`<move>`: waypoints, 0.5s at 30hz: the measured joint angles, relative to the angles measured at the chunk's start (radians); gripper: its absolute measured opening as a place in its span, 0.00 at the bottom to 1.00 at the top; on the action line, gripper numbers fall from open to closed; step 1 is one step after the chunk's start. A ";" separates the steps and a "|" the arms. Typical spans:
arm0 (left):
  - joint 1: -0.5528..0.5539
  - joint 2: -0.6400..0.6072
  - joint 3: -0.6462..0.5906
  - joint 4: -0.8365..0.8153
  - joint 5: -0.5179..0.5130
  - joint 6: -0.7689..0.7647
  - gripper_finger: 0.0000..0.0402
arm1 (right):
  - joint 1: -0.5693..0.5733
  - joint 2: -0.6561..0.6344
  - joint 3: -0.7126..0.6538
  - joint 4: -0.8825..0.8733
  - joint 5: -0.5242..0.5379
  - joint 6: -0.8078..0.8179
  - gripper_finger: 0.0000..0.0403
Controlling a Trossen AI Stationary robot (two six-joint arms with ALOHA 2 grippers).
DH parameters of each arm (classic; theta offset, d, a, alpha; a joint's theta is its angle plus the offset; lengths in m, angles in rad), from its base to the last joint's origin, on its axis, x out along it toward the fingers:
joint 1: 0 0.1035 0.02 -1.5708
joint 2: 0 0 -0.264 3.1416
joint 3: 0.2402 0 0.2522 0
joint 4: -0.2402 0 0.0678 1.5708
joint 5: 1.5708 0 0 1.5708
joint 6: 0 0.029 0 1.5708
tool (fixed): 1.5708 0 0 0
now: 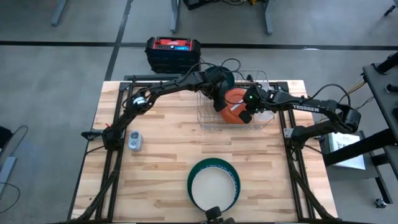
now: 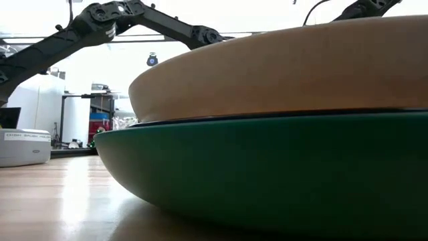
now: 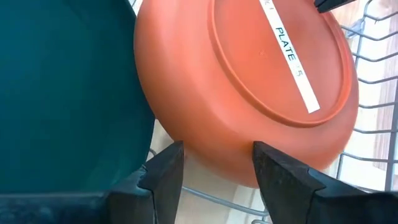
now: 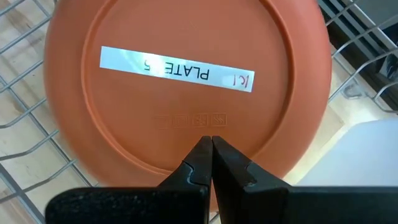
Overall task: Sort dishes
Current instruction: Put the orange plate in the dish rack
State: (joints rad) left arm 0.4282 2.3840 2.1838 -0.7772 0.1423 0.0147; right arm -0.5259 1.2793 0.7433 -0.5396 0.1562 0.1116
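In the high view, an orange plate (image 1: 233, 107) is seen standing on edge in the wire rack (image 1: 208, 119) at the upper centre of the frame, with a dark green dish (image 1: 222, 79) just behind it. Both grippers are gathered at this plate. The left gripper (image 3: 214, 165) is held with its fingers parted on either side of the plate's rim; whether they touch it cannot be told, and nothing is clamped. The right gripper (image 4: 211, 152) is closed on nothing, its tips set close against the labelled underside of the plate, though contact cannot be confirmed.

A white bowl nested in a green bowl (image 1: 213, 185) is found at the lower centre of the high view, well apart from the rack.

The main risk is judged to be the orange plate tipping or rolling, since it is gripped by neither arm and is propped only by the wires and possibly the right tips. If those tips are pulled away or pushed forward, the plate could be knocked against the green dish or slid out of its slot. A collision between the two crowded arms is also considered possible.
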 joint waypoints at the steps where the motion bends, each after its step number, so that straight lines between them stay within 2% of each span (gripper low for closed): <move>1: 0.000 0.000 0.000 -0.001 0.000 -0.001 0.45 | 0.000 0.000 0.000 0.000 0.000 0.000 0.00; 7: 0.000 0.000 0.000 0.000 0.015 -0.001 0.45 | 0.000 0.000 -0.001 0.008 0.000 0.001 0.00; 12: 0.001 0.000 0.000 0.021 0.144 0.024 0.45 | -0.001 0.000 -0.016 0.081 -0.061 -0.005 0.00; 15: 0.000 0.000 0.000 0.031 0.159 0.025 0.45 | -0.001 -0.001 -0.018 0.114 -0.084 -0.025 0.00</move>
State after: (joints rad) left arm 0.4283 2.3840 2.1838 -0.7459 0.3015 0.0399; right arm -0.5266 1.2785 0.7250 -0.4255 0.0726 0.0868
